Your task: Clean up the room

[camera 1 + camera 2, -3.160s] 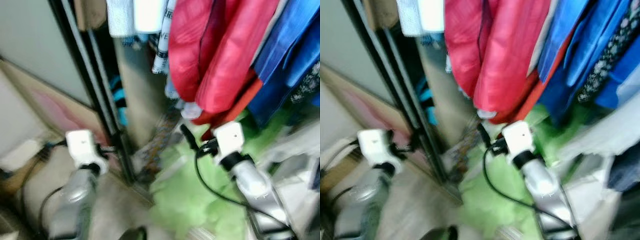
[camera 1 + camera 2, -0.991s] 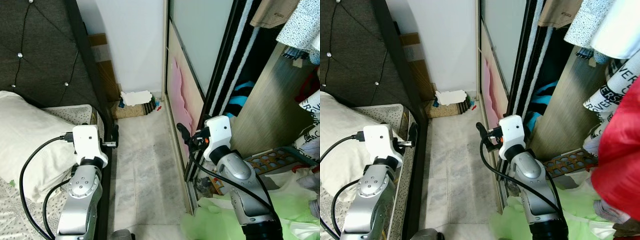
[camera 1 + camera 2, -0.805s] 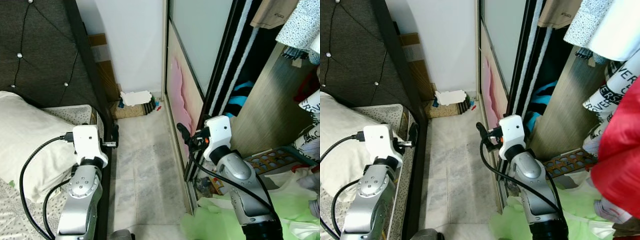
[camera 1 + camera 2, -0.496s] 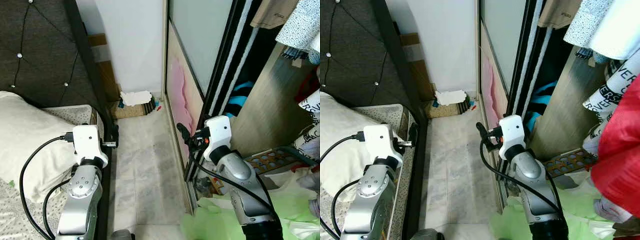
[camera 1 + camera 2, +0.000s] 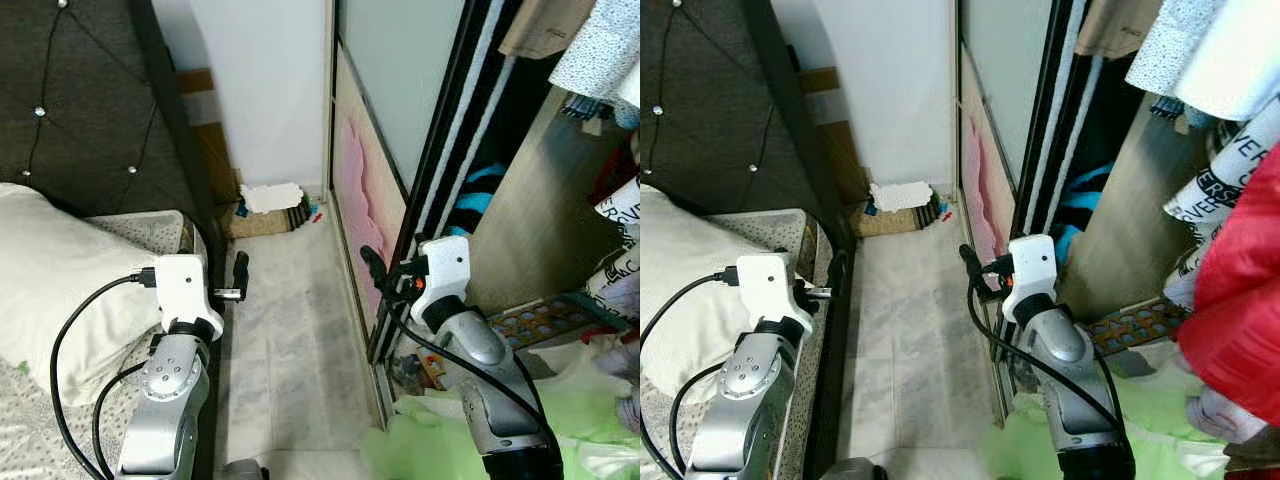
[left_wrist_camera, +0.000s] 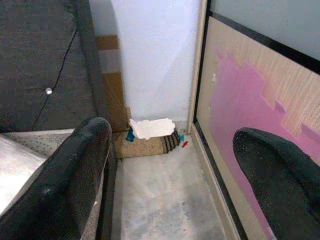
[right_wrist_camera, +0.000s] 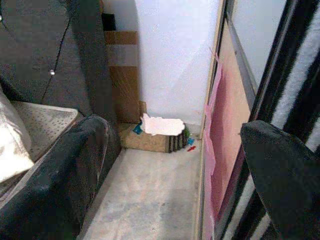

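At the far end of a narrow strip of floor, against the wall, lies a small heap of clutter: a white crumpled piece [image 5: 272, 196] on a brown and striped box [image 6: 150, 145], with a small red bit [image 5: 317, 215] beside it. My left gripper [image 6: 172, 137] is held out over the bed's edge, open and empty. My right gripper [image 7: 174, 131] is out beside the wardrobe's sliding door [image 5: 365, 180], also open and empty. Both are well short of the heap.
A bed with a white pillow [image 5: 60, 280] and dark tufted headboard [image 5: 90, 100] borders the floor on the left. The open wardrobe holds hanging clothes [image 5: 1230, 300] on the right. Green cloth [image 5: 440, 445] lies on the floor at the bottom right. Cardboard [image 5: 207, 135] leans in the corner.
The view swung from the hanging clothes to the floor strip about three seconds ago. In the last half second both arms have shifted slightly right and down.
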Available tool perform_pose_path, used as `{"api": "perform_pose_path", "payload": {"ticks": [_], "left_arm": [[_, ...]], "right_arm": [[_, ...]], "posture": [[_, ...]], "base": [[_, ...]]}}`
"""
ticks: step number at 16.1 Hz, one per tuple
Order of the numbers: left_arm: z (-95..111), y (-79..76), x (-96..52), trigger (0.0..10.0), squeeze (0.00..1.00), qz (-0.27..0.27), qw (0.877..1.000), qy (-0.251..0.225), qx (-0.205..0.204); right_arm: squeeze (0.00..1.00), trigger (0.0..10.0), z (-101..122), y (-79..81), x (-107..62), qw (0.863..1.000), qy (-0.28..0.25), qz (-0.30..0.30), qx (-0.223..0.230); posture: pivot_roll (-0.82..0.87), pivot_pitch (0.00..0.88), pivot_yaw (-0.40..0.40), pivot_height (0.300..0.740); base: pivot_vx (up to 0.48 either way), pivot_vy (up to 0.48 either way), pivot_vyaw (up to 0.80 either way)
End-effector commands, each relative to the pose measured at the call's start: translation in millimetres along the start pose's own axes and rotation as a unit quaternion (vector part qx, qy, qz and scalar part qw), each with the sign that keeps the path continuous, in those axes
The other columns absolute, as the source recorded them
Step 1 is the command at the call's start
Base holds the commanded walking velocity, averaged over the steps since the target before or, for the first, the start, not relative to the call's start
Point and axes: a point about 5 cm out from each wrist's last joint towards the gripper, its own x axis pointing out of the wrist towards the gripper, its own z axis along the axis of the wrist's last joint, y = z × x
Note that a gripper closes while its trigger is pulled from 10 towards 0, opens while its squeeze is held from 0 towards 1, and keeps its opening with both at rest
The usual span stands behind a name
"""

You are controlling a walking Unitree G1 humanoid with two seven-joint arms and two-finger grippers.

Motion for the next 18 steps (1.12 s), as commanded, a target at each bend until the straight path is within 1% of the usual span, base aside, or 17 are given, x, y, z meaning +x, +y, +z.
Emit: {"api": "perform_pose_path", "payload": {"ticks": [1,4,5,7,9,12,18], "left_arm": [[-1.4,1.1,-0.5,10.0,0.00,-0.003,1.000,0.001,0.001],[-1.3,0.4,0.3,10.0,0.00,-0.004,1.000,0.001,0.012],[-1.5,0.0,0.6,10.0,0.00,-0.001,1.000,0.002,0.017],[-2.7,-0.6,0.4,10.0,0.00,0.003,1.000,0.006,0.001],[-1.7,-4.5,-0.9,10.0,0.00,-0.021,0.999,0.002,-0.026],[-0.2,-4.8,-2.2,10.0,0.00,-0.022,0.999,-0.004,-0.023],[0.3,-3.1,-2.8,10.0,0.00,-0.028,0.999,-0.009,-0.021]], "right_arm": [[0.00,10.0,3.2,-0.7,2.6,1.000,-0.007,-0.003,0.000],[0.00,10.0,3.9,-1.8,3.2,1.000,-0.011,-0.006,0.000],[0.00,10.0,5.0,-2.1,3.0,1.000,-0.017,-0.005,0.006],[0.00,10.0,4.9,-2.6,3.2,1.000,-0.014,-0.007,0.002],[0.00,10.0,4.9,-3.9,3.4,1.000,-0.014,-0.010,0.000],[0.00,10.0,4.7,-3.8,3.4,1.000,-0.013,-0.005,-0.020],[0.00,10.0,4.7,-2.3,4.7,1.000,-0.014,0.005,-0.026]], "posture": [[-0.08,0.000,0.034,0.740],[-0.08,0.000,0.037,0.740],[-0.08,0.000,0.037,0.740],[-0.08,0.000,0.037,0.740],[-0.08,0.000,0.035,0.740],[-0.08,0.000,0.034,0.740],[-0.07,0.000,0.029,0.740]], "base": [[0.000,0.000,0.00],[0.000,0.000,0.00],[0.000,0.000,0.00],[0.000,0.000,0.00],[0.000,0.000,0.00],[0.000,0.000,0.00],[0.000,0.000,0.77]]}}
